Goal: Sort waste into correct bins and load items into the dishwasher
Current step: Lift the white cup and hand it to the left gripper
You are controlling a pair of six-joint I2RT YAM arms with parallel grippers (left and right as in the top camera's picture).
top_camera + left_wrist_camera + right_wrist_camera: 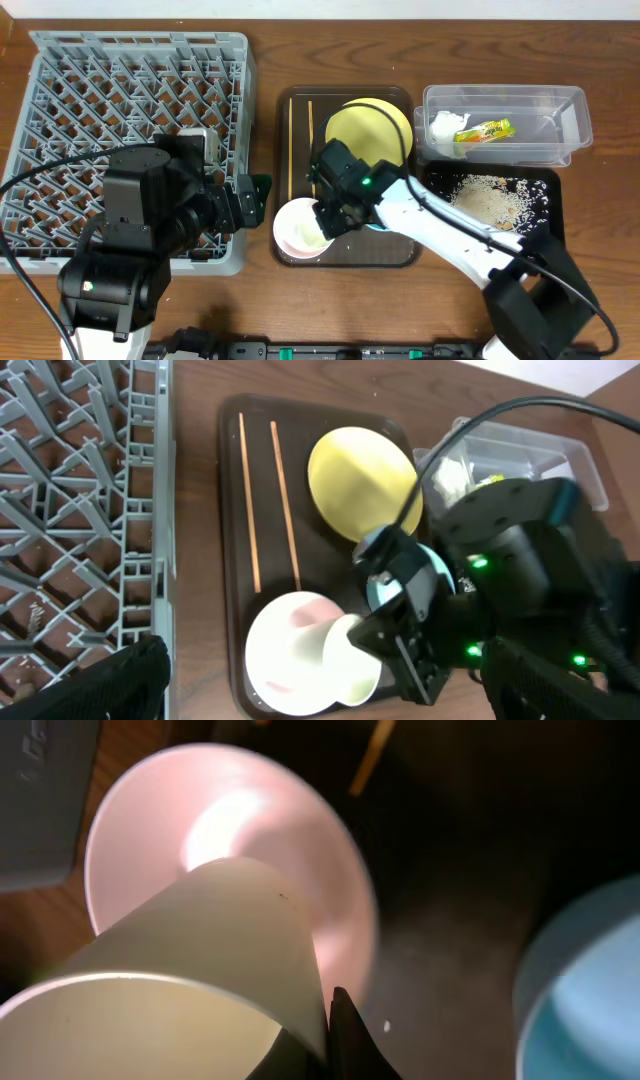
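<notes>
My right gripper (335,215) is shut on the rim of the small white cup (200,950), one finger inside and one outside. The cup (350,660) is tilted over the white bowl (285,650), which sits at the near left of the dark-brown serving tray (300,110). The yellow plate (368,132) and two chopsticks (291,145) also lie on that tray. The light-blue bowl (590,990) is mostly hidden under the right arm. My left gripper (250,195) stands open and empty at the right edge of the grey dish rack (90,90).
The clear tub (560,110) at the back right holds a white napkin (445,125) and a yellow-green wrapper (485,131). In front of it the black tray (540,185) holds rice-like crumbs (490,200). The right arm crosses the tray's near right corner.
</notes>
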